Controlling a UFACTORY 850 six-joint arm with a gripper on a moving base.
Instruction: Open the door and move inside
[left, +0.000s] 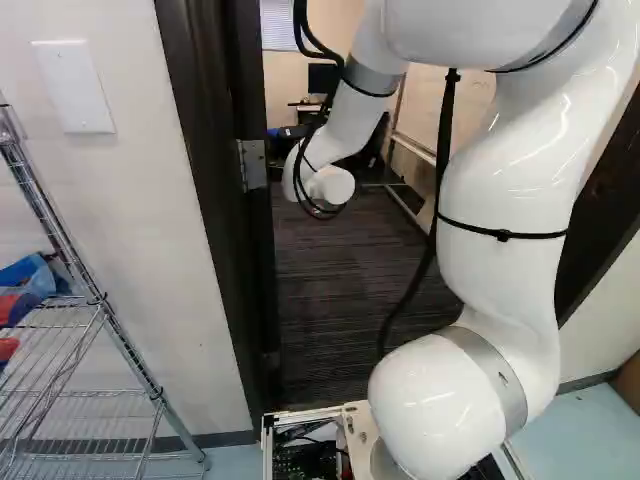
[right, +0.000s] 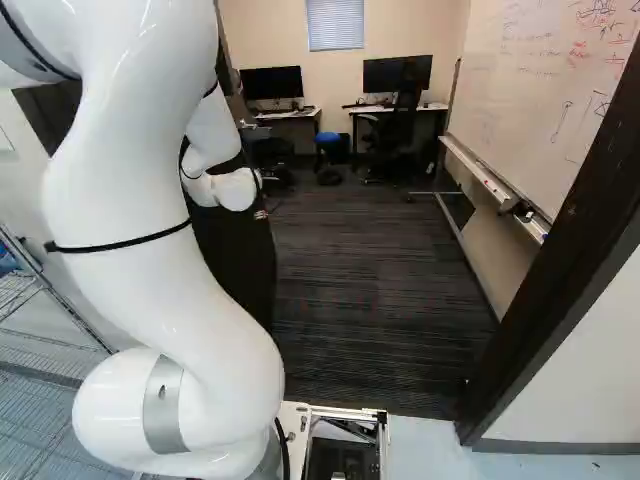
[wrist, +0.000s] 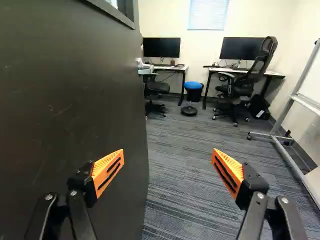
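The dark door (right: 240, 255) stands swung open into the room, partly hidden behind my arm in the right base view. A small part of the gripper (right: 261, 213) shows just past the white wrist, near the door's free side. In the wrist view the gripper (wrist: 167, 157) has its fingers wide apart, with nothing between them. The door's broad face (wrist: 75, 95) rises close beside one finger, partly behind it; whether they touch I cannot tell. Carpet lies beyond the other finger. A silvery handle (wrist: 139, 62) shows at the door's far edge.
Dark door frame posts (left: 205, 180) (right: 555, 260) flank the doorway. A wire rack (left: 100, 300) stands against the near wall. Inside are carpet (right: 370, 290), desks with monitors (wrist: 161, 47), office chairs (wrist: 240, 80), a blue-topped stool (wrist: 193, 86) and a wheeled whiteboard (right: 540, 110) along one side.
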